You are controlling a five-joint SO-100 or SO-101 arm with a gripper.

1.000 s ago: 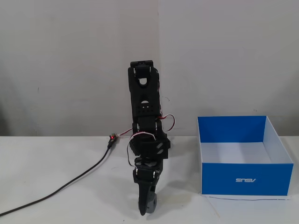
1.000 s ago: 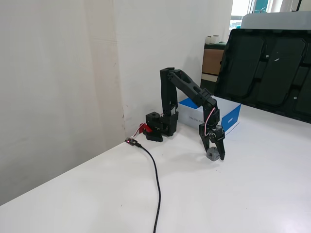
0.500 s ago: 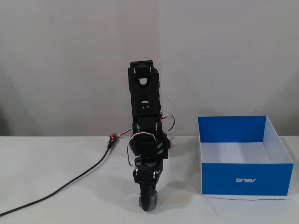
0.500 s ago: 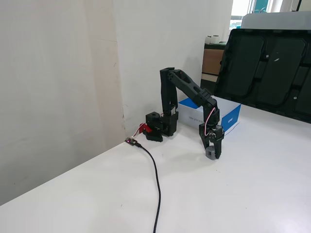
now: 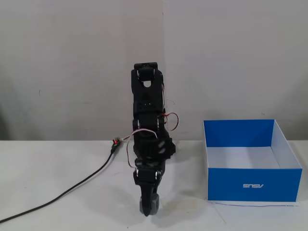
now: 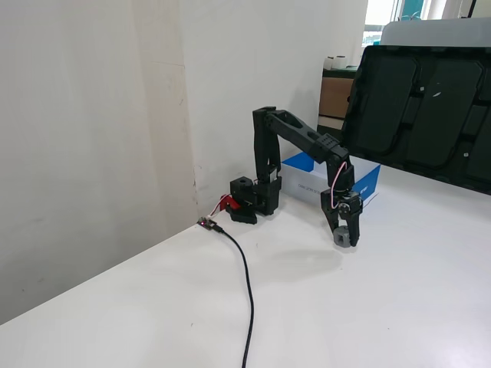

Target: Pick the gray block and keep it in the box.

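Both fixed views. The black arm (image 5: 149, 130) reaches forward and down from its base, with the fingers (image 5: 148, 207) pointing down at the white surface (image 5: 57, 183). The gray block (image 5: 146, 206) sits between the fingers, which pinch it from either side; it lies at their tips, at or just above the surface, and whether it touches the surface cannot be told. In a fixed view from the side, the same grasp appears: the fingers (image 6: 345, 236) hold the gray block (image 6: 343, 239) low over the surface (image 6: 322, 322), with a soft shadow directly beneath.

The box (image 5: 252, 185), blue outside with a white logo on its front wall and a white floor, stands to the right of the fingers in a fixed view from the front, apart from them. In a fixed view from the side, the box (image 6: 368, 180) lies behind the fingers, partly hidden by the arm (image 6: 303, 138).

A black cable (image 5: 72, 190) runs across the surface from a small connector to the left of the fingers, toward the lower left corner. A large dark panel (image 6: 430, 107) stands behind the box.
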